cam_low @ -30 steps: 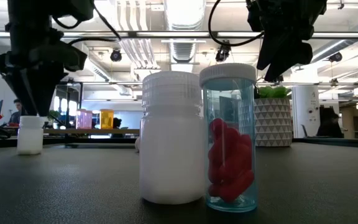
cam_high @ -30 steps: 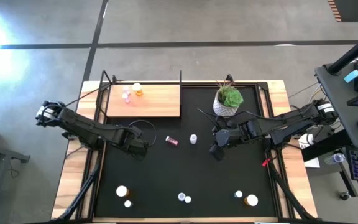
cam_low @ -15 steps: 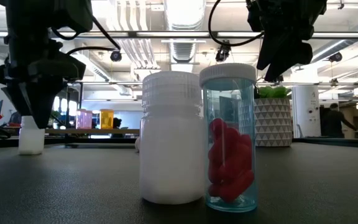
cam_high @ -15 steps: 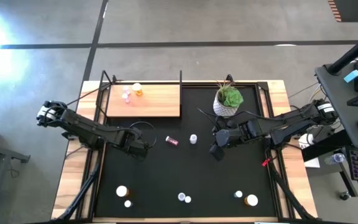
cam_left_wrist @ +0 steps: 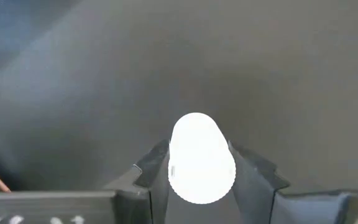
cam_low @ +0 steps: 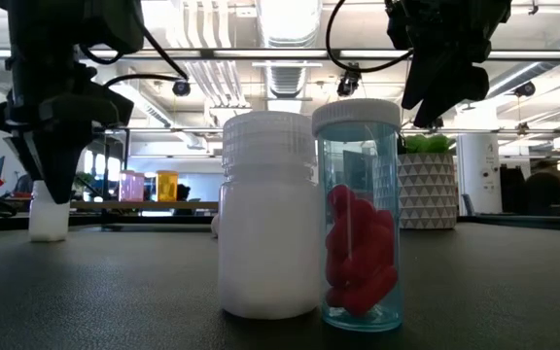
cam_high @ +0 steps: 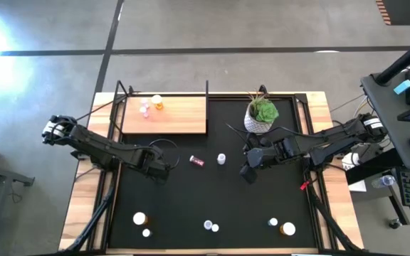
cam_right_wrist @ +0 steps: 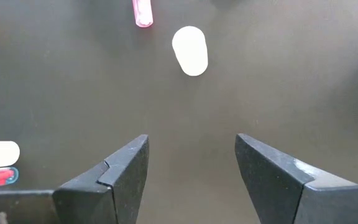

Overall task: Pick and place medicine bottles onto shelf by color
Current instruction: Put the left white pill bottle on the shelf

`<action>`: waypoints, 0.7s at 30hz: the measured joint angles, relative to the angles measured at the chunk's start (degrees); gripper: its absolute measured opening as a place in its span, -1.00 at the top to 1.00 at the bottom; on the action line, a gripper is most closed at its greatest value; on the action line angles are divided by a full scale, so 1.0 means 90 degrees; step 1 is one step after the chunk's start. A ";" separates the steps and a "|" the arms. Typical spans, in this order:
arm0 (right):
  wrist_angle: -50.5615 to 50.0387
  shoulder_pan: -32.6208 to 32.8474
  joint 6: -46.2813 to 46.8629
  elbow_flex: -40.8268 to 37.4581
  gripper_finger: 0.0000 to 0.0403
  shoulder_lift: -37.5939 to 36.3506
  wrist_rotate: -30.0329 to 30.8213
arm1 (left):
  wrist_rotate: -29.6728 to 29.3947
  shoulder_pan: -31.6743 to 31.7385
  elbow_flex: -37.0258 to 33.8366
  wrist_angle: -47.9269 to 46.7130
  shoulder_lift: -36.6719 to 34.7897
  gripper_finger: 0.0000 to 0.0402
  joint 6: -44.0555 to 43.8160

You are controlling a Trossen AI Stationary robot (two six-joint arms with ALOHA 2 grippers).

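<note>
My left gripper stands over a small white bottle at the mat's left middle. The bottle stands upright on the black mat, and my arm hides it in the high view. My right gripper hangs open and empty above the mat's right middle. A pink bottle and an orange bottle stand on the wooden shelf. A magenta bottle lies on its side beside an upright white one. My left gripper has the white bottle between its two fingers, one on each side of its upper part. The fingers point down from above. The bottle's cap hides the place of contact. The bottle stands upright with its base on the mat.
A potted plant stands at the far right of the mat. Several bottles stand along the near edge, among them a white one and a clear blue one with red pills close to the low camera. The shelf has metal posts.
My left gripper has come down over the white bottle, so its fingers now reach around the bottle's upper part. The bottle stays standing on the mat.
</note>
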 joint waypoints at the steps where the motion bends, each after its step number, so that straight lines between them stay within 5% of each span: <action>1: -0.0002 0.0000 0.0000 0.0000 -0.13 0.0000 0.0000 | -0.0001 0.0000 0.0046 0.0002 0.0001 0.42 0.0024; 10: 0.0000 0.0000 0.0000 0.0000 -0.13 -0.0001 0.0002 | -0.0213 0.0478 0.1054 0.0006 0.0041 0.30 0.1302; 21: -0.0003 0.0000 0.0000 0.0000 -0.13 0.0000 0.0002 | 0.0139 0.2412 0.2955 -0.0427 0.0818 0.36 0.3936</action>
